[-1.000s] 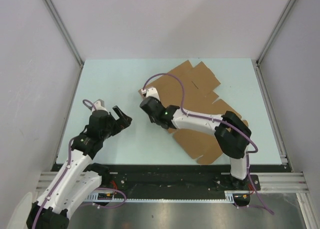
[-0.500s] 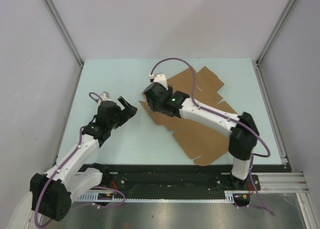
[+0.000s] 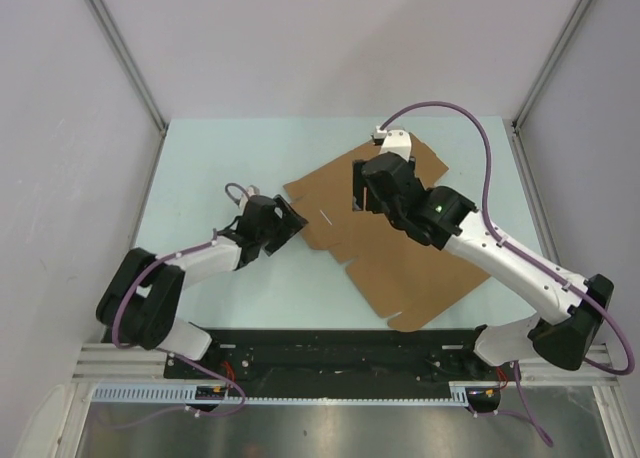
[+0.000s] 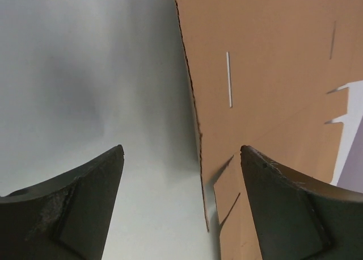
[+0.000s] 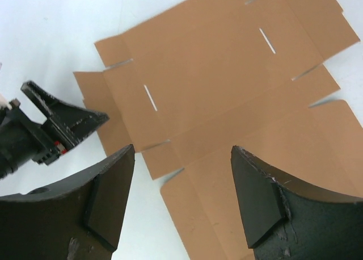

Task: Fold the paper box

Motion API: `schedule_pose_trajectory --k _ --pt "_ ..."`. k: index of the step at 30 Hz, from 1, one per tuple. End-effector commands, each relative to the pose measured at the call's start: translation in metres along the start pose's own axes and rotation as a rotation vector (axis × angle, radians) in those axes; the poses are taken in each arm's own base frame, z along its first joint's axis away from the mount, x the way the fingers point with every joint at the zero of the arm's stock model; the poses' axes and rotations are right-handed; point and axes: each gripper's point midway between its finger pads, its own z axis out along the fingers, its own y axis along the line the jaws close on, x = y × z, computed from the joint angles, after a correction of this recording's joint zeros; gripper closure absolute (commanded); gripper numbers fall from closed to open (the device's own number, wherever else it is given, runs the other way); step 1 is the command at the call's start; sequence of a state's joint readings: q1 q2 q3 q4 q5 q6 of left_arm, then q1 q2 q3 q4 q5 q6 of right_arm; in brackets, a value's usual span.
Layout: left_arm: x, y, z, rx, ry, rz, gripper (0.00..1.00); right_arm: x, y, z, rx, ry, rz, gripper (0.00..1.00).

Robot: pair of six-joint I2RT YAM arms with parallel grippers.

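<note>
The paper box (image 3: 400,268) is a flat brown die-cut sheet lying on the pale blue table, right of centre. My left gripper (image 3: 288,221) is low at the sheet's left edge. In the left wrist view the left gripper (image 4: 181,150) is open. The paper box (image 4: 272,72) has its slightly raised edge between the fingers, touching neither. My right gripper (image 3: 358,194) hovers over the sheet's back left part. Seen from the right wrist, the right gripper (image 5: 182,150) is open and empty, high above the paper box (image 5: 227,72). The left gripper (image 5: 59,126) shows at the sheet's edge.
The table (image 3: 220,158) is walled in by white panels and metal posts on the left (image 3: 120,53) and right (image 3: 555,53). A black rail (image 3: 340,353) with the arm bases runs along the near edge. A purple cable (image 3: 470,113) arcs over the right arm.
My right gripper has opened and drawn back to the right, rising above the sheet. My left arm has stretched right until its fingers straddle the sheet's left edge. The sheet still lies in about the same place.
</note>
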State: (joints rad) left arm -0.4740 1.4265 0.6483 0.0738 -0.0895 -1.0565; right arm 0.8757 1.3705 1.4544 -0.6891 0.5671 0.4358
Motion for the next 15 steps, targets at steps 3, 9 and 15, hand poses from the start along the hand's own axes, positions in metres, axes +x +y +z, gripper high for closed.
schedule_pose_trajectory --k 3,9,15 --pt "-0.01 -0.045 0.022 0.088 0.038 0.067 0.19 0.007 -0.034 -0.006 0.061 0.015 -0.007 0.27" --pt "-0.015 -0.043 0.03 0.059 0.12 0.19 0.79 0.013 -0.053 -0.007 0.083 0.015 0.005 0.27" --pt "-0.034 -0.044 0.028 0.045 0.209 0.331 1.0 0.009 -0.07 -0.011 0.101 0.002 -0.009 0.28"
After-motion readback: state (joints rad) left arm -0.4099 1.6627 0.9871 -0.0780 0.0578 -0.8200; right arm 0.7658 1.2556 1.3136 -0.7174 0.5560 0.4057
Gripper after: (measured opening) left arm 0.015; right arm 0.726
